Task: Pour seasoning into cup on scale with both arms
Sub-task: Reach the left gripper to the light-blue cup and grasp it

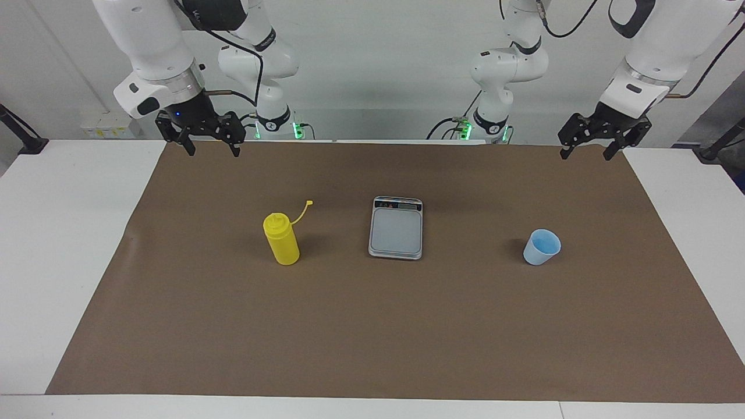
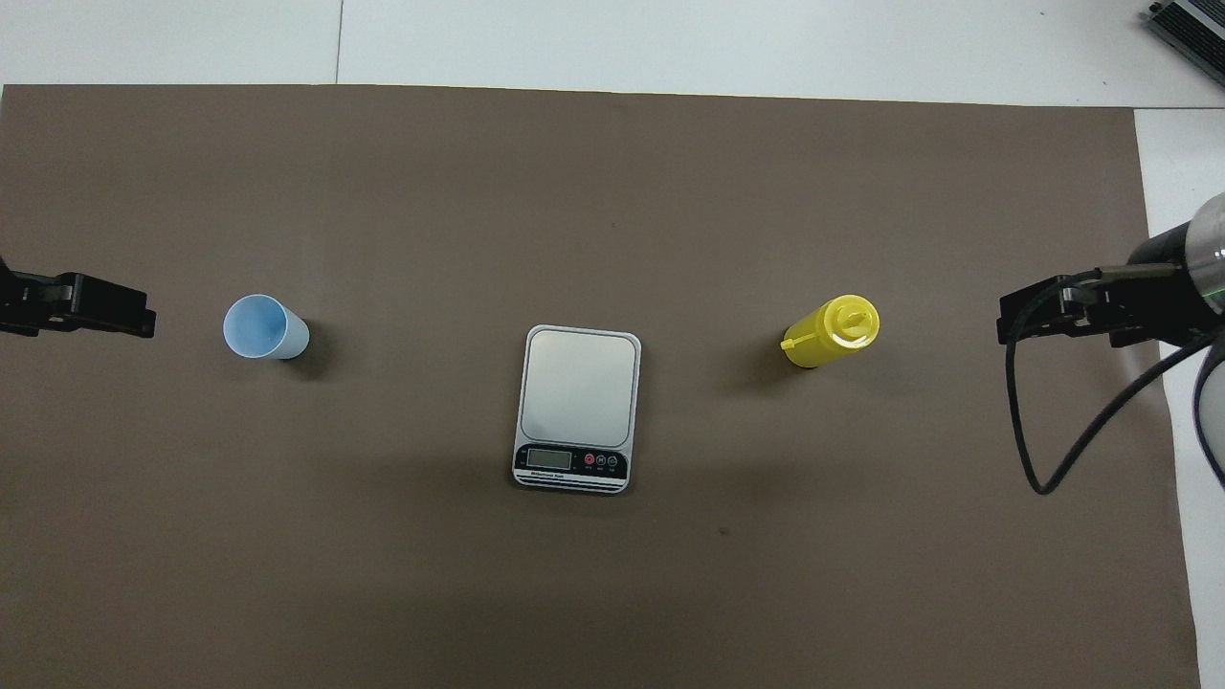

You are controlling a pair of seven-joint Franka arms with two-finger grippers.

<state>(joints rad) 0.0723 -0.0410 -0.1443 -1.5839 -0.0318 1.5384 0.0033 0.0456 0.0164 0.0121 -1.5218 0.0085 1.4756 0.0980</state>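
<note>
The yellow seasoning bottle [image 1: 281,240] [image 2: 829,331] stands upright on the brown mat toward the right arm's end, its cap strap sticking out. The grey scale [image 1: 396,228] [image 2: 578,407] lies mid-mat with nothing on it, its display edge toward the robots. The light-blue cup [image 1: 542,247] [image 2: 264,327] stands upright toward the left arm's end. My right gripper [image 1: 213,152] [image 2: 1016,321] hangs open in the air over the mat's rim at the bottle's end. My left gripper [image 1: 585,156] [image 2: 134,314] hangs open over the mat's rim at the cup's end. Neither holds or touches anything.
A brown mat [image 1: 372,337] [image 2: 574,191] covers most of the white table [image 1: 64,244] [image 2: 727,43]. A black cable [image 2: 1062,431] loops down from the right arm over the mat's end. A dark device [image 2: 1191,27] sits at the table's corner.
</note>
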